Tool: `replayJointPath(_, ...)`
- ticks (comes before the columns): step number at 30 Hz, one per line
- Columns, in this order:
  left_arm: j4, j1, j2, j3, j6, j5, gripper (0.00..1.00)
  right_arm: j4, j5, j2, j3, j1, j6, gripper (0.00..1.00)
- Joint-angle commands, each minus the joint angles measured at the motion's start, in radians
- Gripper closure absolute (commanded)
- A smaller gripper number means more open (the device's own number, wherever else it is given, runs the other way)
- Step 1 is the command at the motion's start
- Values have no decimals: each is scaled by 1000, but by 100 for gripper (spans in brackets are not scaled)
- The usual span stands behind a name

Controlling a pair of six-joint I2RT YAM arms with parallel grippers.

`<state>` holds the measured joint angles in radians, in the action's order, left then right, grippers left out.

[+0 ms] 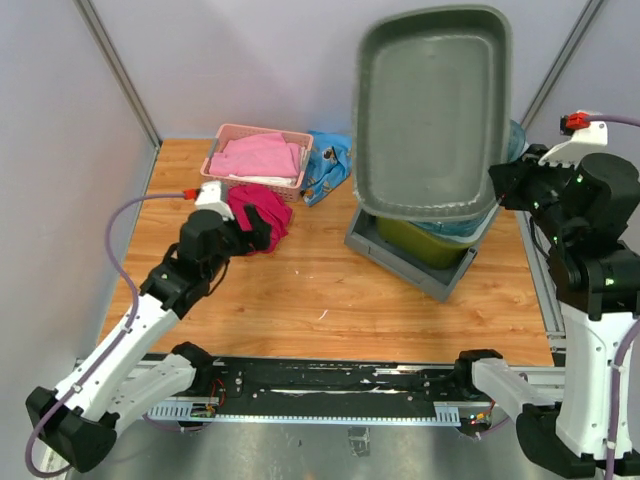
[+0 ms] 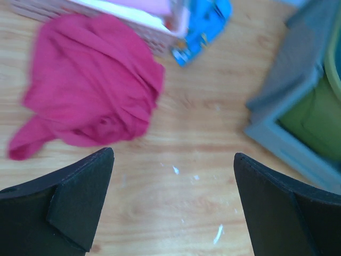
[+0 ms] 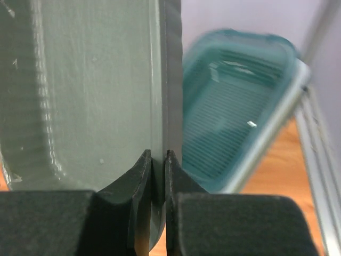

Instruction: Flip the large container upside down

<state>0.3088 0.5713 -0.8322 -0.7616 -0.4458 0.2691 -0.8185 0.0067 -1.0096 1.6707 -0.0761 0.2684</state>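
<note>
Right gripper (image 3: 158, 160) clamped on tilted grey-green tub (image 1: 430, 110) rim, arm upright

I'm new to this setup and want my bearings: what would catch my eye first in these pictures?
The grey-green tub stands tipped on edge at the back right, its open side towards the top camera, with its rim pinched in the right gripper. Below it, more bins sit nested in the grey crate. On the left, a magenta cloth lies on the wood just ahead of the open left gripper.
</note>
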Motion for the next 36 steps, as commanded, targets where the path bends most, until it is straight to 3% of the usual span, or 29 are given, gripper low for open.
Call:
replayJointPath(1, 168, -177, -7, -132, -63, 41, 1, 191, -484, -21, -44, -3, -34, 100)
replayJointPath(6, 380, -373, -75, -345, -178, -5, 1, 249, -604, -21, -152, -121, -36, 99)
replayJointPath(8, 460, -405, -96, -441, -195, 41, 1, 223, -561, -28, -190, -221, -91, 99)
replayJointPath(11, 563, -422, -134, -590, -204, 136, 1, 91, -357, -78, -188, -448, -234, 99)
replayJointPath(15, 621, -427, -162, -727, -183, 202, 1, 74, -346, -151, -273, -557, -227, 99)
replayJointPath(21, 609, -427, -150, -731, -172, 203, 1, 263, -274, -191, -498, -665, -151, 100)
replayJointPath(28, 511, -427, -139, -521, -152, 75, 1, 438, -180, -299, -603, -679, -104, 100)
replayJointPath(30, 500, -427, -157, -490, -145, 49, 1, 435, -145, -346, -575, -680, -103, 90)
replayJointPath(33, 490, -427, -174, -475, -135, 32, 1, 376, -115, -400, -502, -680, -103, 50)
replayJointPath(36, 502, -427, -193, -528, -101, 43, 1, 355, -108, -391, -460, -696, -103, 27)
